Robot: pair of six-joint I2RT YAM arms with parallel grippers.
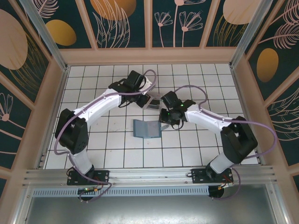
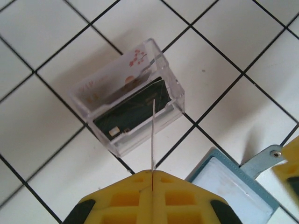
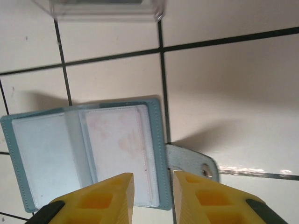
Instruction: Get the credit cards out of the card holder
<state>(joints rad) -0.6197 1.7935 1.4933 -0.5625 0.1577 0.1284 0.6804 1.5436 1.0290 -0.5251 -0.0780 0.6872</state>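
Note:
The card holder [image 1: 146, 129] lies open on the white tiled floor, teal with pale inner pockets [image 3: 117, 149] and a snap strap [image 3: 190, 161] at its right side. My left gripper [image 2: 152, 172] is shut on a thin credit card [image 2: 153, 135], seen edge-on, held just above the clear plastic tray [image 2: 128, 95]. Two other cards, one dark and one white with red blossoms, lie in that tray. My right gripper [image 3: 153, 179] hangs open over the holder's right edge, with nothing between its fingers. From above, the left gripper [image 1: 145, 95] and the right gripper [image 1: 164, 119] sit close together.
The clear tray [image 1: 153, 102] stands just beyond the card holder [image 2: 233, 184], between the two wrists. A yellow finger of the right gripper [image 2: 290, 161] shows at the right edge of the left wrist view. Wooden walls [image 1: 149, 56] ring the tiled floor.

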